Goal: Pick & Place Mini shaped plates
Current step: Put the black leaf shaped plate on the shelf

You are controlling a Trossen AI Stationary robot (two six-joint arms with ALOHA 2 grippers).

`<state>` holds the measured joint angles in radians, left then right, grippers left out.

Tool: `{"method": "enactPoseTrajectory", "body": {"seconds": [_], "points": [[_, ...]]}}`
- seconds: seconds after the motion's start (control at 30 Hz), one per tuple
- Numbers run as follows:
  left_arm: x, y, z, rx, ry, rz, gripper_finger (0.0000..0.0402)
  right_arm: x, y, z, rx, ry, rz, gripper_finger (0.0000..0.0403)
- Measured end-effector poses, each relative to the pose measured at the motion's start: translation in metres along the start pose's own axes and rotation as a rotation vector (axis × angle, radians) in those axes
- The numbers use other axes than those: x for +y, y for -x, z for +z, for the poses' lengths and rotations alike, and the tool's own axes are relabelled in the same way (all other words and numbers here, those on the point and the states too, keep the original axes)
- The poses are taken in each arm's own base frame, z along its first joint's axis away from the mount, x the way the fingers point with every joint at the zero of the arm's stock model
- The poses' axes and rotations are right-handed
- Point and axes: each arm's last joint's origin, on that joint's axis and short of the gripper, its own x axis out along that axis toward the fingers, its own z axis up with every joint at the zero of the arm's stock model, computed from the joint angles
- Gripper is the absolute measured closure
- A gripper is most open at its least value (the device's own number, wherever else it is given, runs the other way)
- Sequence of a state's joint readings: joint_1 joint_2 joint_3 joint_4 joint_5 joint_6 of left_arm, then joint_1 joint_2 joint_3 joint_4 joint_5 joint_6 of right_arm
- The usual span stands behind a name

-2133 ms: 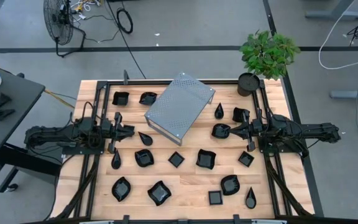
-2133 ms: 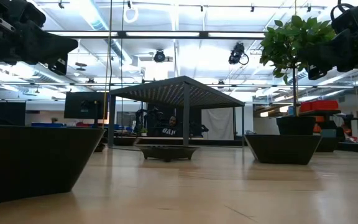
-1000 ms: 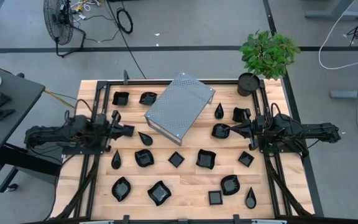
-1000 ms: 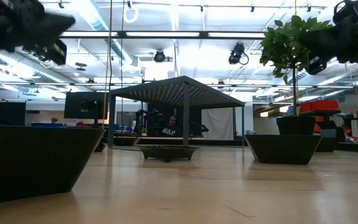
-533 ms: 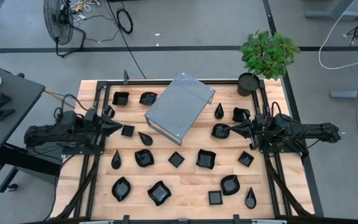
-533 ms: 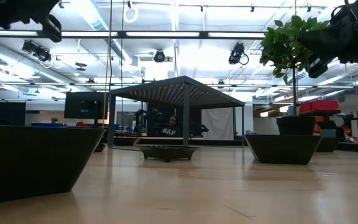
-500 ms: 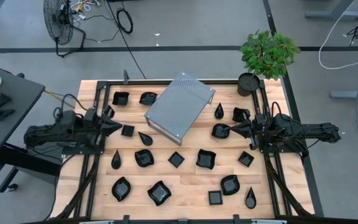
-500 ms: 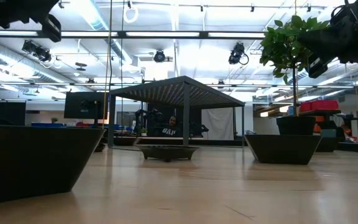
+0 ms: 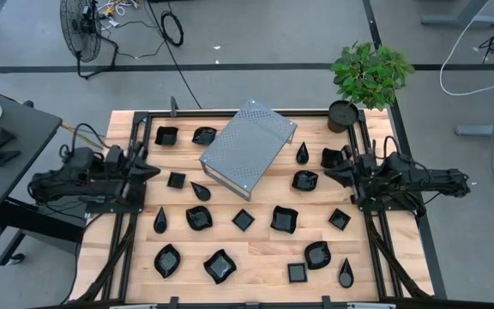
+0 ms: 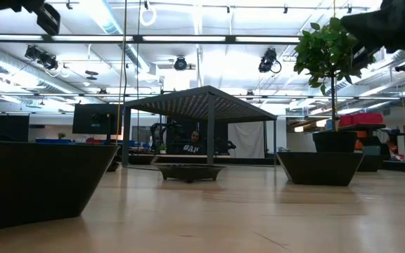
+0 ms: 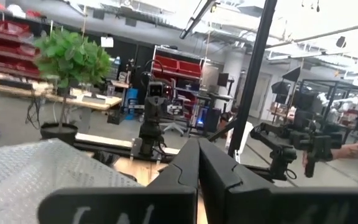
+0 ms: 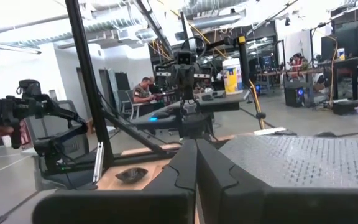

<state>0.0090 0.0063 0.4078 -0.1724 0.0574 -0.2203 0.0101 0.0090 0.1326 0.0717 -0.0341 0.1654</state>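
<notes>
Several mini shaped plates, small glossy black dishes, lie spread over the wooden table [image 9: 264, 245]. Among them are a square one [image 9: 176, 180], a teardrop [image 9: 200, 190] and a wavy-rimmed one [image 9: 304, 180]. In the low view, dishes [image 10: 34, 179] [image 10: 320, 168] stand on their bases. My left gripper [image 9: 156, 171] hangs shut and empty above the table's left side, its fingers closed together [image 11: 199, 163]. My right gripper [image 9: 329, 172] hangs shut and empty above the right side [image 12: 196, 163], with a dish [image 12: 131, 175] ahead of it.
A large grey perforated metal stand [image 9: 248, 148] lies slantwise at the far middle. A potted plant [image 9: 343, 114] stands at the far right corner. Black frame rails [image 9: 132, 225] run along both sides. A person's hand [image 11: 353, 151] holds a handle beyond the table.
My left gripper has risen and drawn back toward the table's left edge, uncovering the square dish beneath it. My right gripper has risen a little. Both stay shut. No plate has moved.
</notes>
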Motion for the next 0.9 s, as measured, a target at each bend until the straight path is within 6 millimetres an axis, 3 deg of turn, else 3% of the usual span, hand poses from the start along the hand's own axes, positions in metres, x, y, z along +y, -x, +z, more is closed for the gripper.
{"method": "enactPoseTrajectory", "body": {"seconds": [0.47,0.9], "points": [[-0.011,0.026,0.041,0.034,-0.029,0.008,0.0396,0.008,0.017,0.044,0.112,0.067,-0.014,0.0394],[-0.017,0.057,0.064,0.151,-0.038,0.037,0.0396,0.015,0.045,0.084,0.197,0.133,-0.02,0.0394]]}}
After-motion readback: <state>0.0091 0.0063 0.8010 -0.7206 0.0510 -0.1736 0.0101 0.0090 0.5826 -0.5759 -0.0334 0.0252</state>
